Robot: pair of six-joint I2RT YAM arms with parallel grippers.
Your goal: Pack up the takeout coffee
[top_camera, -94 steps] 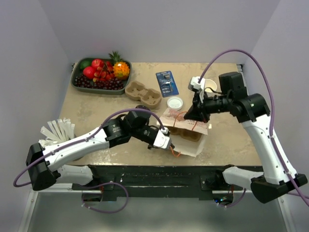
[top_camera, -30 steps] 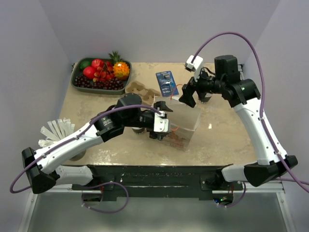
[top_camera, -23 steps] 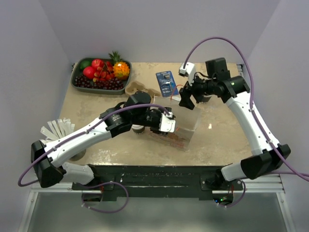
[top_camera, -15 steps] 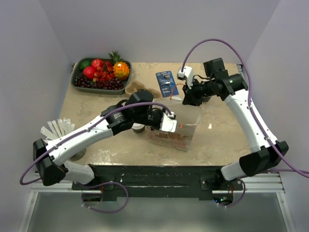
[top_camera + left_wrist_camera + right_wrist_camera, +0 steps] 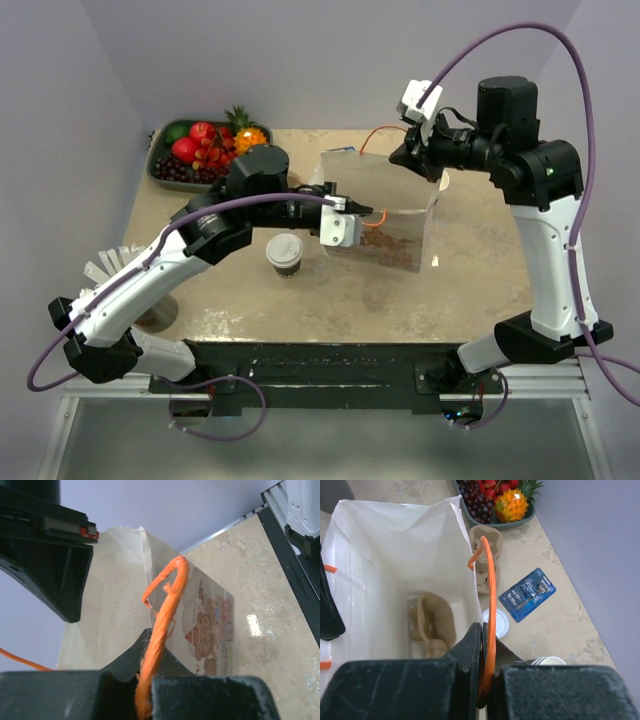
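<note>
Beige stone-look table (image 5: 470,290) under plain lilac walls, and above the middle of it hangs a white paper bag (image 5: 385,205), stretched open between the two arms. The left gripper (image 5: 149,655) has its jaws pressed together on an orange handle (image 5: 167,595) at the bag's near-left side. The right gripper (image 5: 484,645) pinches the other orange handle (image 5: 490,575) at the bag's far-right side. Whether the bag's base touches the table I cannot tell.

The takeout coffee (image 5: 284,252) stands upright on the table just left of the bag, lid on, with neither gripper touching it. At the bottom of the bag lies a brown moulded shape (image 5: 432,622) (a pulp cup carrier, by the look of it). Beyond the bag's far edge are a second pulp carrier (image 5: 486,545), a loose white lid (image 5: 497,622) and a blue packet (image 5: 527,594); a fruit tray (image 5: 165,170) sits well off to the bag's far left.

The step in hand looks like opening the bag, so the cup is not yet packed. Both claws are busy, so next one of them, probably the left since it is nearer the cup, would have to let go of its handle. It would then grip the cup around its wall and lower it upright through the mouth. The bag may sag or close once only one handle holds it.
</note>
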